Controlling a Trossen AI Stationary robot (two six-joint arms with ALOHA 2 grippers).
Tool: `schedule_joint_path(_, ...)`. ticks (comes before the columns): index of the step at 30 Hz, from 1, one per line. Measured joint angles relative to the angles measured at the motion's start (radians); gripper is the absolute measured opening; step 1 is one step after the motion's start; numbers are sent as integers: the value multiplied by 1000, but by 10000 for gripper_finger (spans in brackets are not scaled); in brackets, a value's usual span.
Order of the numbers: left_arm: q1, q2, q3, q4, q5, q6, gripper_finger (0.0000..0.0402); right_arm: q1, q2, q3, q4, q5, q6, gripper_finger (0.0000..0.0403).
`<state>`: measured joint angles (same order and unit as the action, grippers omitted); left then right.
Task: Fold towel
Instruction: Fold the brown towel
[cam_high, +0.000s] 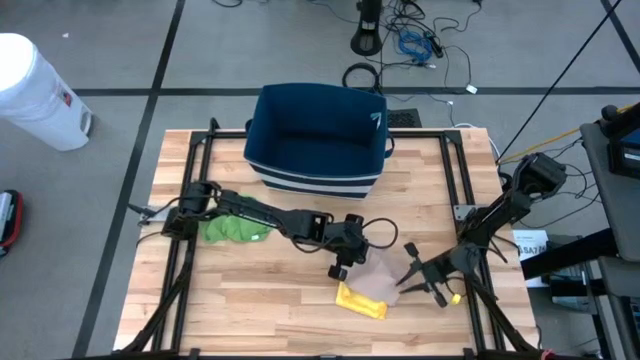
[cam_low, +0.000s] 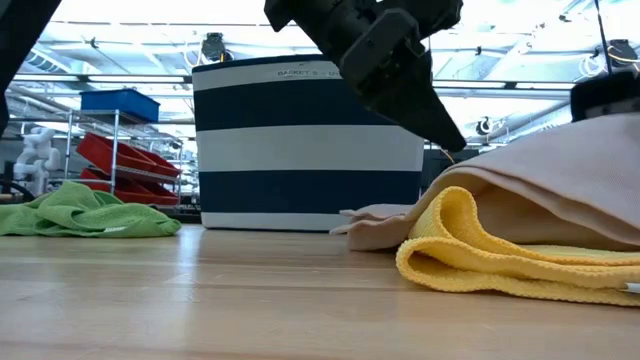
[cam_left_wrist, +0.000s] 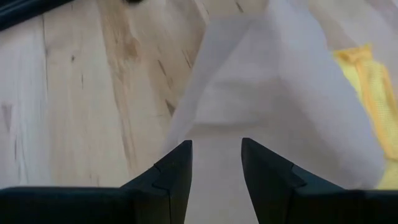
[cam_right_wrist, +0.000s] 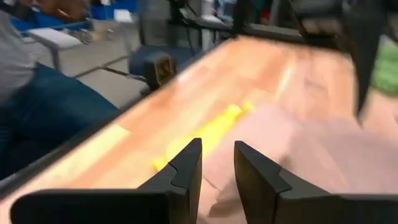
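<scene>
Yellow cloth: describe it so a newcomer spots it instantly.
Start at the navy striped bin at the table's far edge, then come toward the near edge. The yellow cloth lies there, partly under a beige towel. It is the only yellow cloth; the other loose cloths are beige and green.
</scene>
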<state>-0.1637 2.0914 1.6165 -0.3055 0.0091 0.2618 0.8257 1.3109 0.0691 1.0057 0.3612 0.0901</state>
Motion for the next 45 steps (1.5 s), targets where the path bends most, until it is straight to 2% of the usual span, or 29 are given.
schedule_joint_path(6,0,0,0,1,27,-9,145,-11,0,-38,-30,10,107,82)
schedule_joint_path(12,8,30,1,-8,115,-20,145,-15,0,-38,-166,52,243,82)
schedule_joint_path(17,0,50,0,1,233,-22,145,-13,0,-38,-158,-15,279,82)
schedule_joint_path(21,-5,72,1,26,272,-23,145,-13,0,-36,-156,-27,292,82)
schedule_joint_path(27,3,138,0,28,270,-25,145,-13,0,-36,-86,-30,278,82)
schedule_joint_path(31,8,160,1,25,232,-20,144,-13,0,-36,-76,-30,283,82)
schedule_joint_path(36,31,156,6,-71,201,-18,144,-13,0,-36,-73,-52,295,82)
schedule_joint_path(45,68,143,7,-395,209,-2,144,-20,0,-33,-81,-49,277,82)
